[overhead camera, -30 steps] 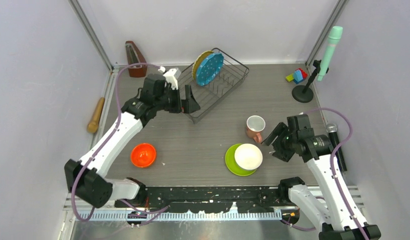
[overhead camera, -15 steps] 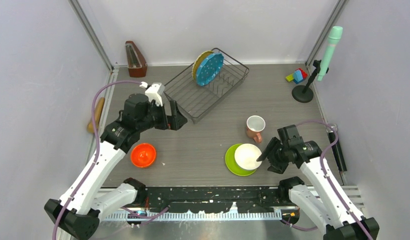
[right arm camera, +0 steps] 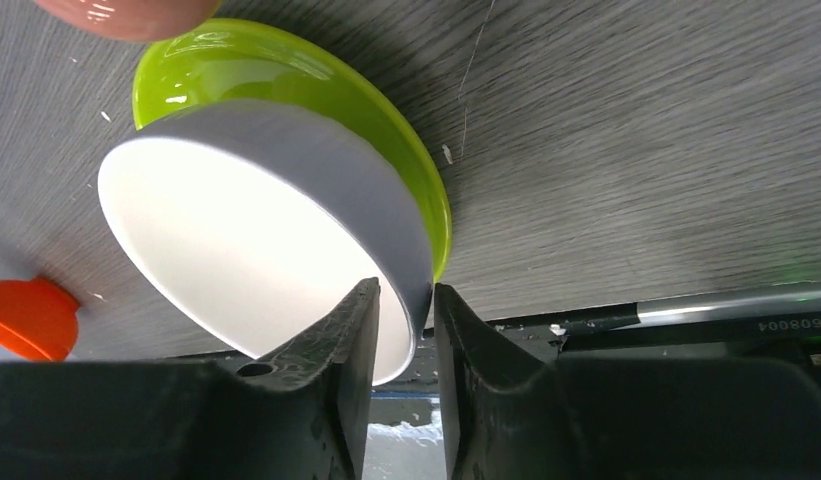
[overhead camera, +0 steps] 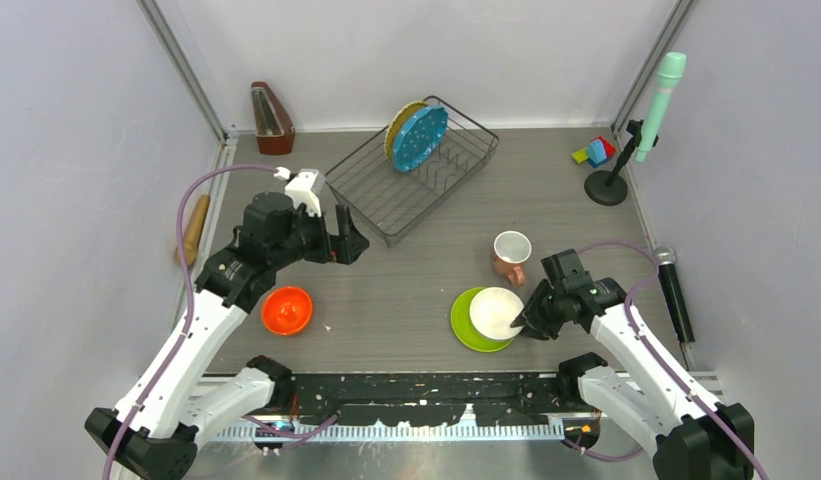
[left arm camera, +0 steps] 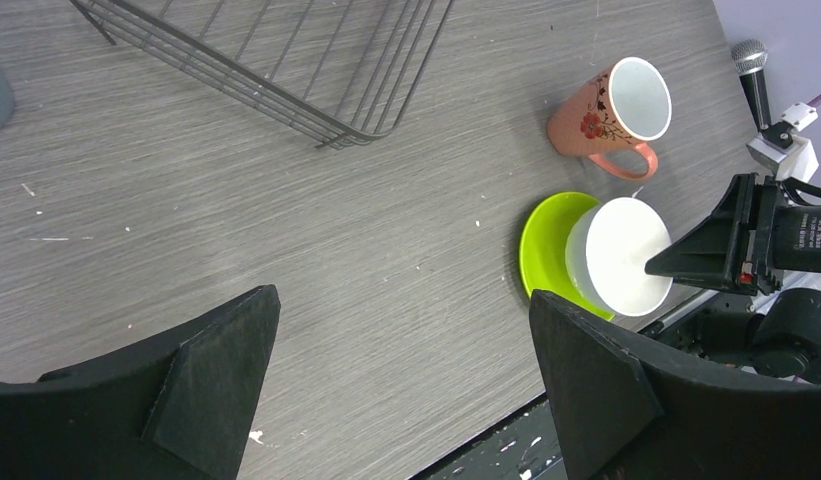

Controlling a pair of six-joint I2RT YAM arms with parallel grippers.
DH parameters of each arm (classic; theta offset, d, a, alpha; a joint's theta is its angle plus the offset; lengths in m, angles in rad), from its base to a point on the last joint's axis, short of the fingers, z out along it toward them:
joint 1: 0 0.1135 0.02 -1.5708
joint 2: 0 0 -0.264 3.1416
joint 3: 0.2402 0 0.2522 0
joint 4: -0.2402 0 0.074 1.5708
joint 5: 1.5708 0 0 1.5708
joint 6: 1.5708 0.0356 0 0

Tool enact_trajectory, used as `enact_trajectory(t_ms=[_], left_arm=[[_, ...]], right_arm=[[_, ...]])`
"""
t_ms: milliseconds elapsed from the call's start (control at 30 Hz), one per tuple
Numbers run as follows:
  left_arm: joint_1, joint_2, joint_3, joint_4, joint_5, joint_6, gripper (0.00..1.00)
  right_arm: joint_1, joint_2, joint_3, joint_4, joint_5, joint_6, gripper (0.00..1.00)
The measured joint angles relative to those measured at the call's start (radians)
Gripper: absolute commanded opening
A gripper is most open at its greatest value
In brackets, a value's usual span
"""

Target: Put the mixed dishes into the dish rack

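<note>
The white bowl (overhead camera: 497, 312) sits in the lime green plate (overhead camera: 460, 322) at front right. My right gripper (overhead camera: 521, 322) is shut on the bowl's right rim (right arm camera: 416, 270), one finger inside and one outside. The salmon-pink mug (overhead camera: 510, 252) stands just behind it. The orange bowl (overhead camera: 287, 309) is at front left. My left gripper (overhead camera: 353, 232) is open and empty, above bare table (left arm camera: 401, 300) in front of the dish rack (overhead camera: 391, 238). The teal-blue plate (overhead camera: 421, 137) and the yellow woven plate (overhead camera: 397, 125) stand in the rack. The grey-blue mug is not clearly seen.
A wooden metronome (overhead camera: 271, 118) stands at back left, toy blocks (overhead camera: 596, 151) and a green microphone on a stand (overhead camera: 654, 100) at back right. A black microphone (overhead camera: 674, 290) lies by the right wall, a wooden rolling pin (overhead camera: 193, 228) by the left.
My left gripper drew back from the rack's front corner toward the near left, still open. My right gripper moved left to the white bowl and closed on its rim.
</note>
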State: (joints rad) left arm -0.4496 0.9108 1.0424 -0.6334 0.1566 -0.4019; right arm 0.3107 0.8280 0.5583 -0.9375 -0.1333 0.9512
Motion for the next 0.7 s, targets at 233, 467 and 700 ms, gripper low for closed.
enact_trajectory(t_ms=[233, 467, 700], left_arm=[[0.000, -0.005, -0.007, -0.001, 0.001, 0.007, 1.00], [0.000, 0.030, -0.007, 0.003, 0.051, -0.024, 0.99], [-0.002, 0.081, -0.017, 0.047, 0.148, -0.128, 1.00]], right_arm=[[0.010, 0.020, -0.012, 0.023, -0.003, 0.022, 0.01], [0.013, 0.009, 0.093, -0.073, 0.008, 0.000, 0.00], [0.013, -0.049, 0.174, -0.069, -0.049, -0.014, 0.00]])
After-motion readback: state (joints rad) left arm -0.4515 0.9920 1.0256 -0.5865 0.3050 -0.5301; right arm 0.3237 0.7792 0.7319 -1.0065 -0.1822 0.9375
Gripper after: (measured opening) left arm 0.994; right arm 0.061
